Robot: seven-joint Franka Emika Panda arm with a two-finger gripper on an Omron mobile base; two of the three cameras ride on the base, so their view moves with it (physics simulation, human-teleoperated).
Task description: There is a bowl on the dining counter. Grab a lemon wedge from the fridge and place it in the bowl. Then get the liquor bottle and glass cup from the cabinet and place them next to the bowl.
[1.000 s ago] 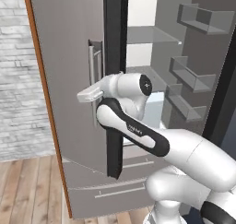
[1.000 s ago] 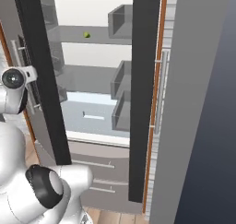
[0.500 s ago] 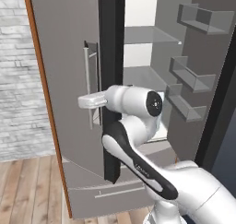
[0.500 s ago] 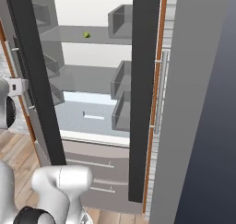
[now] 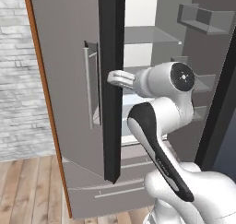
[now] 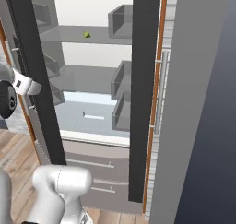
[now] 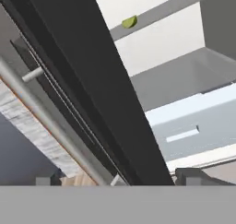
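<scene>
While its jaws stand wide and hold nothing, the robot's two-finger tool hangs beside the black edge of the open grey fridge door, near the door's long metal bar handle. Beyond, a small yellow-green lemon wedge lies on the fridge's upper glass shelf, toward its front edge.

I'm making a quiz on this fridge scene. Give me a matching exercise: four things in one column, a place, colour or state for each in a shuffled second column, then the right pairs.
1. lemon wedge
2. left fridge door
3. gripper
4. floor

A. wooden planks
B. swung open, with a metal handle
C. open, holding nothing
D. yellow-green, on an upper glass shelf

Pairs: 1-D, 2-B, 3-C, 4-A
</scene>
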